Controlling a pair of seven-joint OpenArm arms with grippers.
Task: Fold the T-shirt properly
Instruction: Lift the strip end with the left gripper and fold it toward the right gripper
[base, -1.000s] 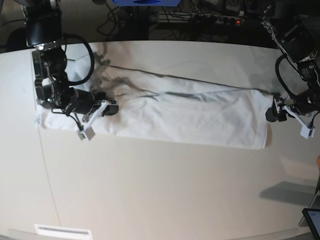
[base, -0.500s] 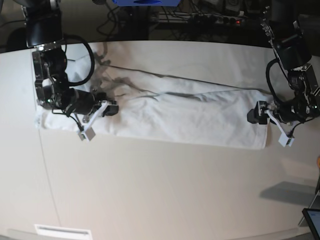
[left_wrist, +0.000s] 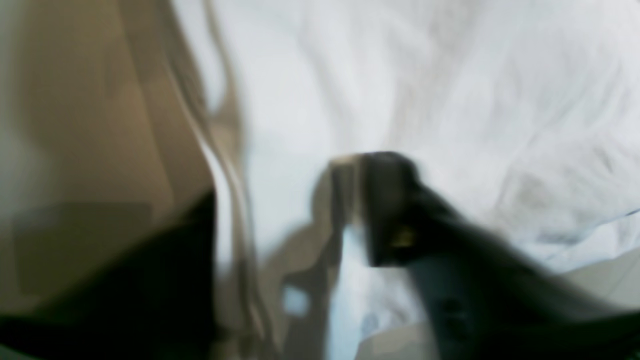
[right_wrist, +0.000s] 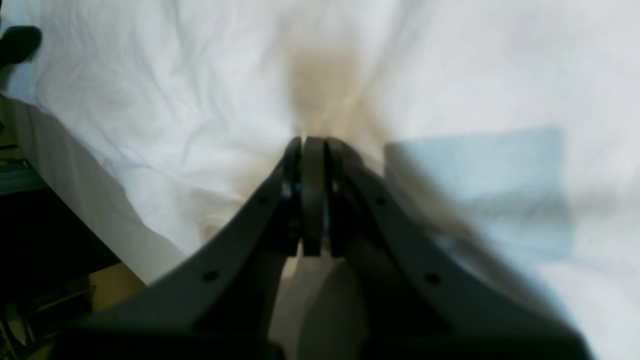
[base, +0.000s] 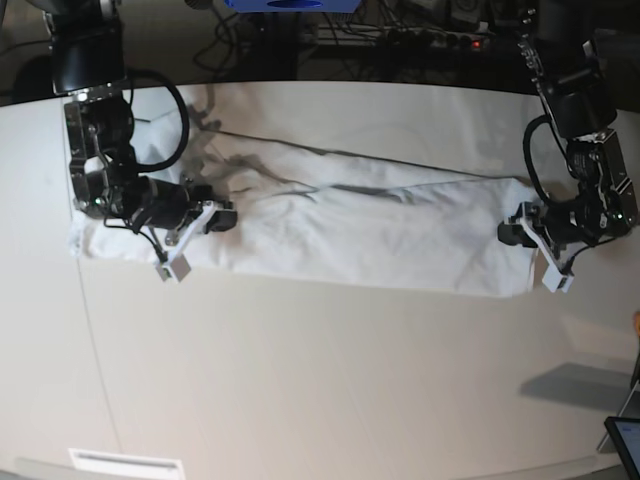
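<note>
Cables clutter the dark background behind the pale tabletop (base: 320, 390), where the T-shirt (base: 360, 225) lies as a long band. The right gripper (base: 222, 217) has its jaws together on cloth at one end; the left gripper (base: 512, 232) sits at the other, jaws still closing. The step looks like the end-to-end fold, which calls for both ends lifted evenly.

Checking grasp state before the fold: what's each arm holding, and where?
Right gripper: jaws shut on the T-shirt, pinching cloth near its end. Left gripper is at the opposite end; jaws still closing.
</note>
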